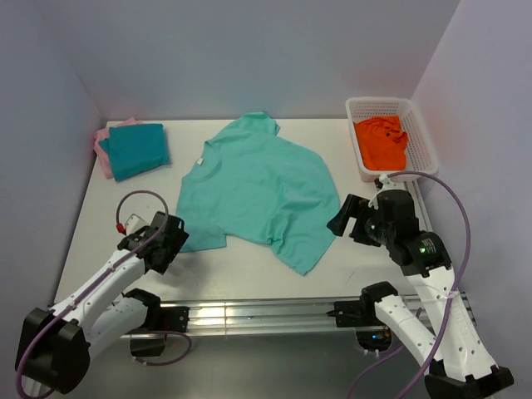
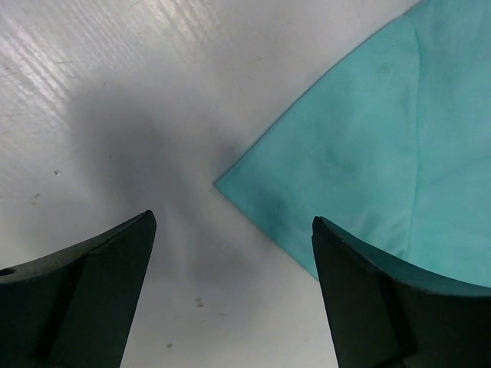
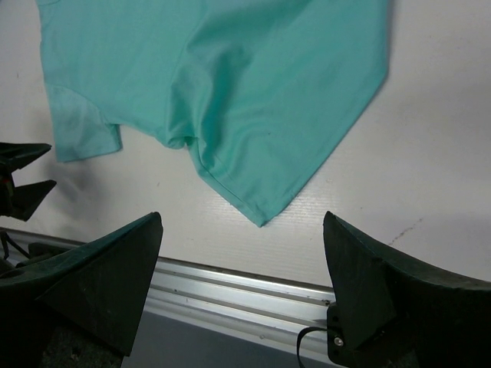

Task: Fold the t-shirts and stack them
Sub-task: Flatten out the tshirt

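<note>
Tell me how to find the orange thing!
Look at the white table, then its far right corner, where a white basket sits. The orange cloth lies crumpled inside it. It is the only orange thing and the only cloth in a basket.

White table [image 1: 241, 270]: mint-green tee [image 1: 258, 187]; teal tee [image 1: 140, 150] atop pink tee [image 1: 101, 150]; basket [image 1: 422, 141]

Both arms reach forward, only the left one low, the left gripper [image 2: 230, 222] and right gripper [image 3: 242, 222] spread wide.
</note>
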Tool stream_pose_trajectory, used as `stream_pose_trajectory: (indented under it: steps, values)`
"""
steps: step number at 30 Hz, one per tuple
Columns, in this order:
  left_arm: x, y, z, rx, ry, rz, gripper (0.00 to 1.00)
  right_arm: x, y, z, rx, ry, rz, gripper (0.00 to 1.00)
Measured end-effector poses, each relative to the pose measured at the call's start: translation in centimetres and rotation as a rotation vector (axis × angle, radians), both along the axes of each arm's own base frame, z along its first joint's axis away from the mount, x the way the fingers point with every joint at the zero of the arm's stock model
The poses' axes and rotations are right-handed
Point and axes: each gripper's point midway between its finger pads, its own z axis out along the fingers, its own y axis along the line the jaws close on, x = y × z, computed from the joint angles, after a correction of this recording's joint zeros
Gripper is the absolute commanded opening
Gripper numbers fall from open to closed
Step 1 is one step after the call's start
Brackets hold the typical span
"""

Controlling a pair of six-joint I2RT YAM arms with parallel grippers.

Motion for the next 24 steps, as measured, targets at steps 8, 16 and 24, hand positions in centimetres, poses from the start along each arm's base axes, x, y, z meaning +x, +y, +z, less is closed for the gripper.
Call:
stream_pose_trajectory:
  steps: [8, 16, 24]
  values:
    - [1.1, -0.2, -1.7, 0.004, -0.028, 0.002, 0.83, -0.5, -0.1, -0.4, -0.006, 0.025, -0.002, 0.92]
    - [2.9, -0.6, -1.9, 0.005, -0.083, -0.006, 0.53, -0.5, -0.1, -0.4, -0.004, 0.028, -0.004, 0.92]
    - [3.2, -1.0, -2.7, 0.012, -0.066, -0.039, 0.00, -0.7, 0.5, -1.2, 0.034, 0.051, 0.003, 0.90]
